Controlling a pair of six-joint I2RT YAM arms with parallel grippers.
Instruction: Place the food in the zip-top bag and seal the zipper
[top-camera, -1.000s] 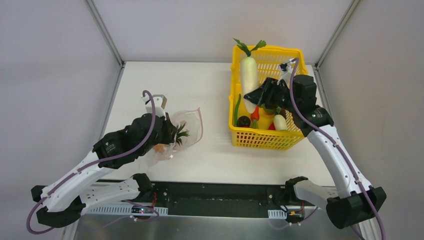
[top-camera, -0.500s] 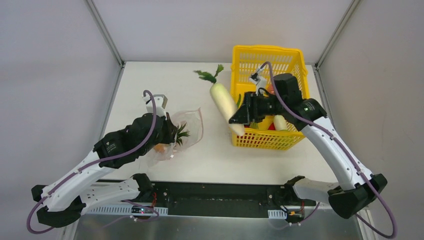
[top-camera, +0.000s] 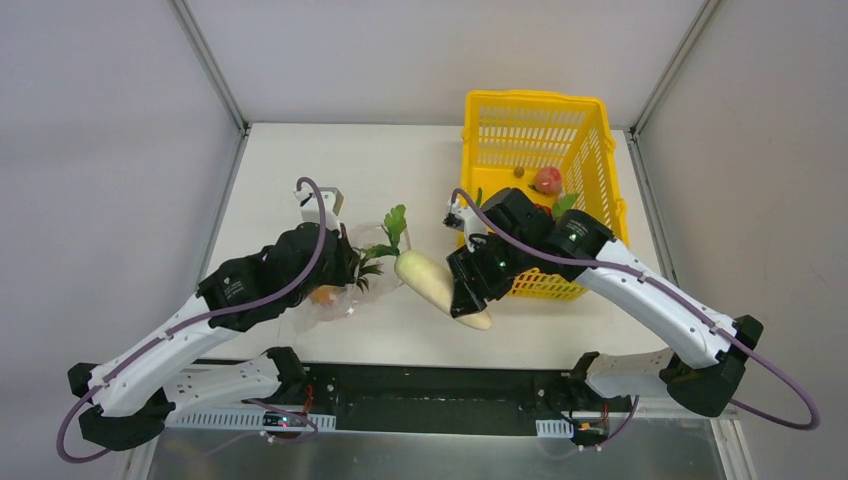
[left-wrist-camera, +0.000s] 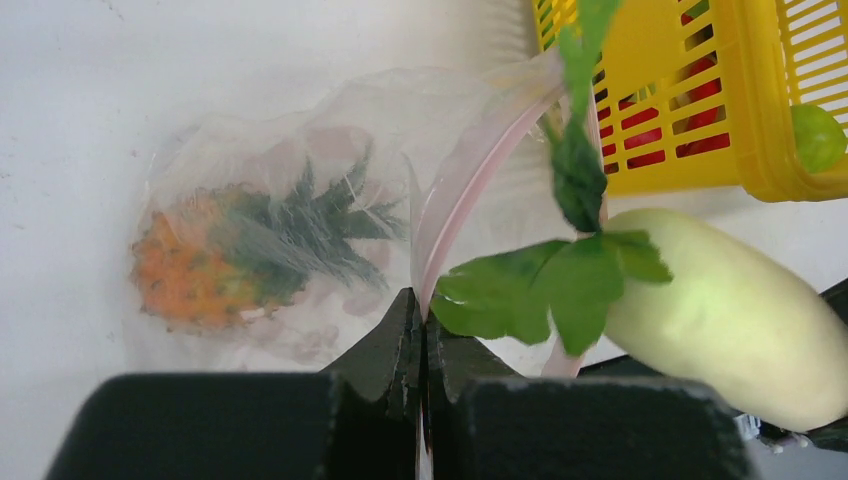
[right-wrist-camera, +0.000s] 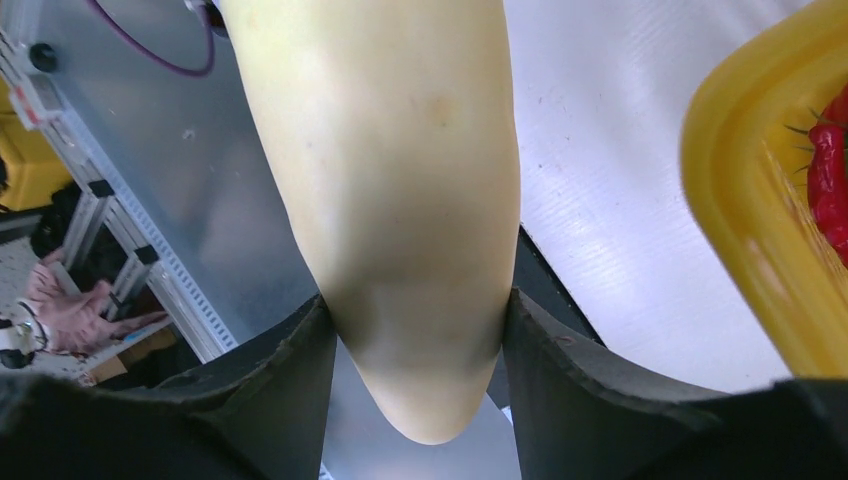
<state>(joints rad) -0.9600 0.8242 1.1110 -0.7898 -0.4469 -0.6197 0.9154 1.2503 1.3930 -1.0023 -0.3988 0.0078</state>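
You work in a robotics lab cell: grey panel walls (top-camera: 100, 150), aluminium frame posts (top-camera: 210, 65), a white bench table (top-camera: 330, 170).

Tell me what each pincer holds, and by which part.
Right pincer grips the radish near its rounded root end. Left pincer pinches the bag at its pink zipper edge.

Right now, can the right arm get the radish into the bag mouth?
Probably yes. The right jaws grip the radish, its leaves at the mouth of the zip-top bag, whose zipper the left jaws pinch. Nothing lies between them; the mouth looks narrow, though.
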